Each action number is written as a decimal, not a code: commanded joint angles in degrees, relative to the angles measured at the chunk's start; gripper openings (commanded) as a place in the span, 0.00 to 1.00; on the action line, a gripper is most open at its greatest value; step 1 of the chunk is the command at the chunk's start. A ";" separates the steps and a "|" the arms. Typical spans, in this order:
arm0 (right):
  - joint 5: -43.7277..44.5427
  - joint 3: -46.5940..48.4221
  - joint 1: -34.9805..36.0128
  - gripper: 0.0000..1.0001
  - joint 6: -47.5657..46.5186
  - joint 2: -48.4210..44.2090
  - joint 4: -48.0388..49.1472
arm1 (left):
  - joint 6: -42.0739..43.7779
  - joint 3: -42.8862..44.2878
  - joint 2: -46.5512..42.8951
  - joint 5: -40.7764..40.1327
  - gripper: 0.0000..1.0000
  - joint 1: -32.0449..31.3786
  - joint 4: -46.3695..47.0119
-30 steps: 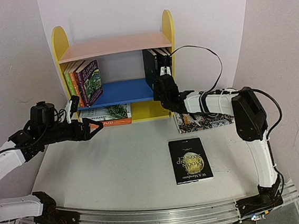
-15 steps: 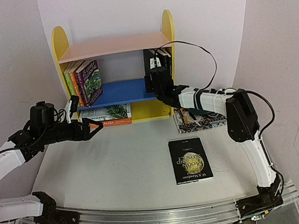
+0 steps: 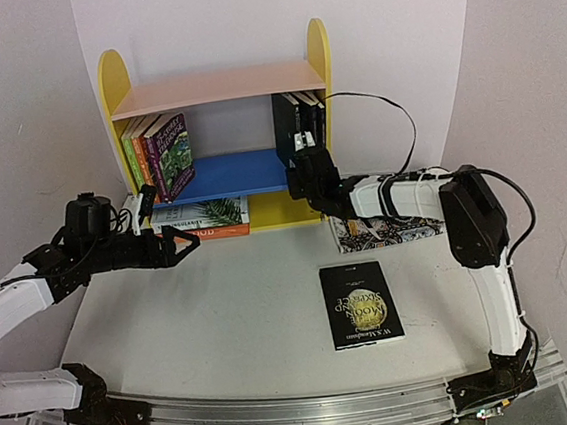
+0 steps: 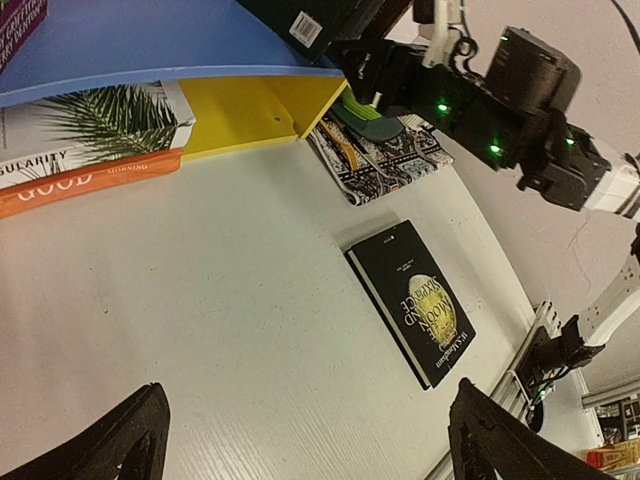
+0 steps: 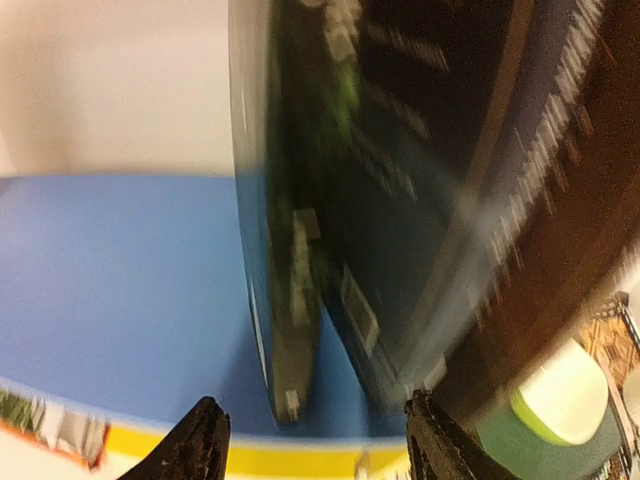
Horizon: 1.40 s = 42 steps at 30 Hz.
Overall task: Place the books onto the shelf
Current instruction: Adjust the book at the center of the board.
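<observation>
Right gripper [image 5: 318, 445] sits just off the dark books [image 3: 297, 121] at the right end of the shelf's [image 3: 111, 88] blue board [image 3: 230, 174], jaws apart and clamping nothing; the side panel props those books upright. Left gripper [image 3: 188, 244] hangs wide open and empty over the table [image 3: 222, 309], probably keeping clear. Black book [image 3: 361, 303] lies flat on the table, not yet shelved.

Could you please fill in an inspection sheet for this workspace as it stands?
Surface: white table, one black book lying flat on it.
Job's things: shelf; leaning books and upright dark books on blue board; two stacked books below.
Clutter: patterned mat beside shelf.
Grippers: left gripper jaws open, empty, above table; right gripper jaws open at dark books.
Cables: black cable arcs above right arm.
Surroundings: white backdrop; metal rail.
</observation>
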 commanded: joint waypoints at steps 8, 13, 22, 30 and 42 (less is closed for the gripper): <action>-3.95 -24.41 5.58 0.75 17.31 -27.05 -22.41 | -7.18 2.63 11.42 0.55 0.99 -4.53 6.14; -9.13 -31.69 5.33 0.92 21.42 -35.28 -38.00 | -11.45 7.53 24.07 -0.78 0.99 -11.73 9.40; -34.43 -42.89 -3.42 0.94 28.53 -42.02 -50.51 | -19.63 17.25 41.49 2.77 0.95 -17.16 13.60; -43.38 -52.28 -8.15 0.89 32.10 -44.09 -47.51 | -25.04 27.18 54.85 5.93 0.90 -23.07 14.79; -60.26 -60.66 -9.26 0.76 40.89 -38.16 -30.16 | -30.60 26.56 58.34 4.48 0.81 -25.69 16.50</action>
